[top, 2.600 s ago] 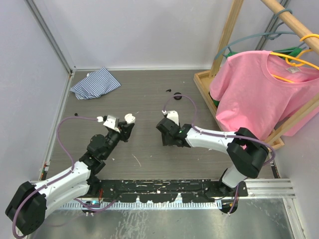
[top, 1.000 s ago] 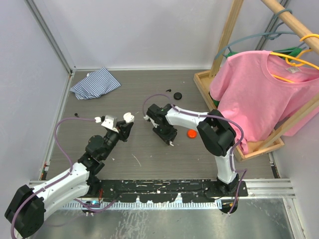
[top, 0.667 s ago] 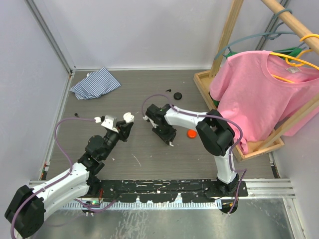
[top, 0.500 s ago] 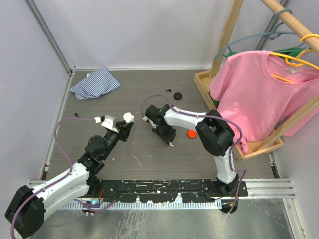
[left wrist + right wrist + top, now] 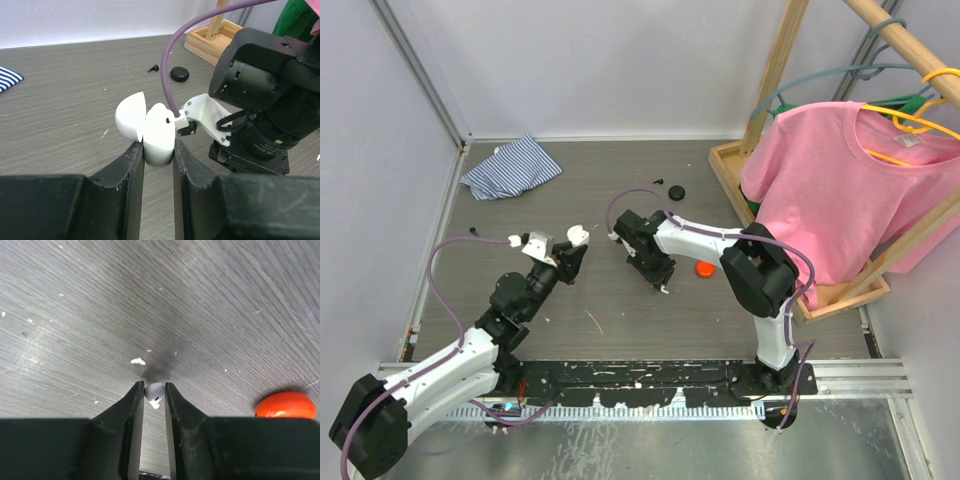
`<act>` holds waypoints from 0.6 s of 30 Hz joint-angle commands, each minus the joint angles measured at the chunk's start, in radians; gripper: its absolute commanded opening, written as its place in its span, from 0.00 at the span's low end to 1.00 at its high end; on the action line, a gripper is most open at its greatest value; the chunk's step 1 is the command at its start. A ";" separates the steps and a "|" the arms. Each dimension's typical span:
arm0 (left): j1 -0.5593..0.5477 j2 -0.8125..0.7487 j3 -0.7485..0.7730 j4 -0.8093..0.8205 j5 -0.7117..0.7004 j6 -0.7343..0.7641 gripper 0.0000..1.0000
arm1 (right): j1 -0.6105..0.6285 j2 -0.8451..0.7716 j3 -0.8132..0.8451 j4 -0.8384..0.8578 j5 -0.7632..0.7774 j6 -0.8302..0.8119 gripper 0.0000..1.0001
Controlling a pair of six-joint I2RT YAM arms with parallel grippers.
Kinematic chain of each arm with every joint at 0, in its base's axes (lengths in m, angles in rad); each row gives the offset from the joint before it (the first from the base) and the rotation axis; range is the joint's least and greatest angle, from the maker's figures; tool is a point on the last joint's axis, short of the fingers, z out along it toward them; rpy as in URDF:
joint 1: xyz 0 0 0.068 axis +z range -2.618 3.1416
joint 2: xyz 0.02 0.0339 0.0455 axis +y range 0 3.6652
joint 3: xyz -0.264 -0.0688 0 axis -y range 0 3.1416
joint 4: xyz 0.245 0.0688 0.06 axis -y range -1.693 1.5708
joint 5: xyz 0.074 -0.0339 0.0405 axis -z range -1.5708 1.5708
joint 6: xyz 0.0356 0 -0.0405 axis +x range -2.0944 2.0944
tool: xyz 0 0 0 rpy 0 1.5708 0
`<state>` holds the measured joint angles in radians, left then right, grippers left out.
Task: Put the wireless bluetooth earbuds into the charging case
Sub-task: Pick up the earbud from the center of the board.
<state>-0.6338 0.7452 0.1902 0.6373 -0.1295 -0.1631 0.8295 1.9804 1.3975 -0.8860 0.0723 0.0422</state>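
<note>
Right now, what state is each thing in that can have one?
white charging case: lid open, clamped in the left hand.
white earbud: pinched in the right hand, down at the table.
red case: shut, lying on the table.
black case: shut, on the table.
pink shirt: hanging.

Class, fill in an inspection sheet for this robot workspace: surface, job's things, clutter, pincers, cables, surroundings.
Surface: grey wood-grain table, scratched and flecked.
Job's things: white earbud; white charging case, lid open; red round case, black round case and black earbud on the table.
Clutter: striped cloth.
Pincers: left pincer shut on the white charging case; right pincer shut on the white earbud.
Cables: purple cable looping along each arm.
Surroundings: pink T-shirt hanging on wooden rack.
</note>
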 commanded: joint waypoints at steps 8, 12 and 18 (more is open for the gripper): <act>-0.001 -0.008 -0.004 0.083 0.063 0.029 0.00 | 0.001 -0.220 -0.071 0.160 -0.015 0.082 0.16; 0.000 0.000 -0.014 0.116 0.096 0.039 0.00 | -0.001 -0.313 -0.116 0.238 -0.010 0.115 0.16; -0.001 0.023 -0.015 0.149 0.162 0.054 0.00 | -0.001 -0.475 -0.205 0.380 0.003 0.161 0.15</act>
<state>-0.6338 0.7605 0.1730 0.6762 -0.0284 -0.1375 0.8291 1.6299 1.2304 -0.6498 0.0624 0.1524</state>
